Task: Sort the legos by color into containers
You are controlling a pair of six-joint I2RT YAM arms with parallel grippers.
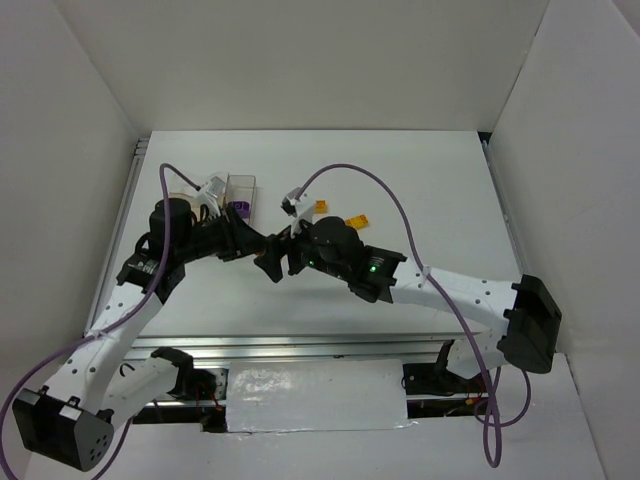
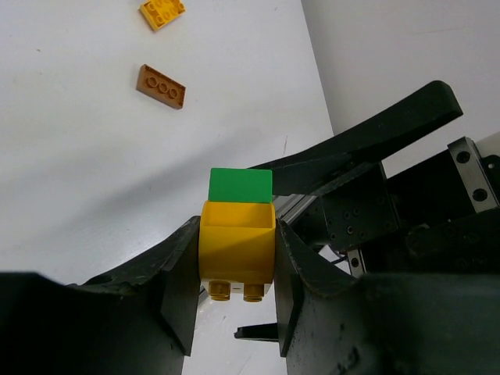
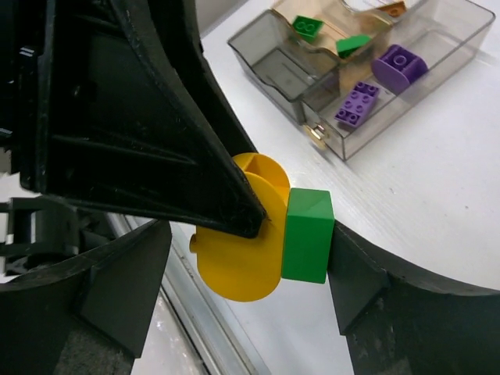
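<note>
While holding yellow lego [image 3: 234,269] in clenched left hand [image 2: 237,258] at mid-frame of right wrist view, presents stuck-on green lego [image 3: 306,234] beside frame-right jaw of released right hand [image 3: 250,250], stack axis across that gap, bins [image 3: 406,105] well apart upper right.

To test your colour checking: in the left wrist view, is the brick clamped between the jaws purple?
No, the jaws clamp a yellow brick with a green brick against its far end.

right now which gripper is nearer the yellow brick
Left: the left gripper clamps the yellow brick; the right gripper stands open around it and the attached green brick.
</note>
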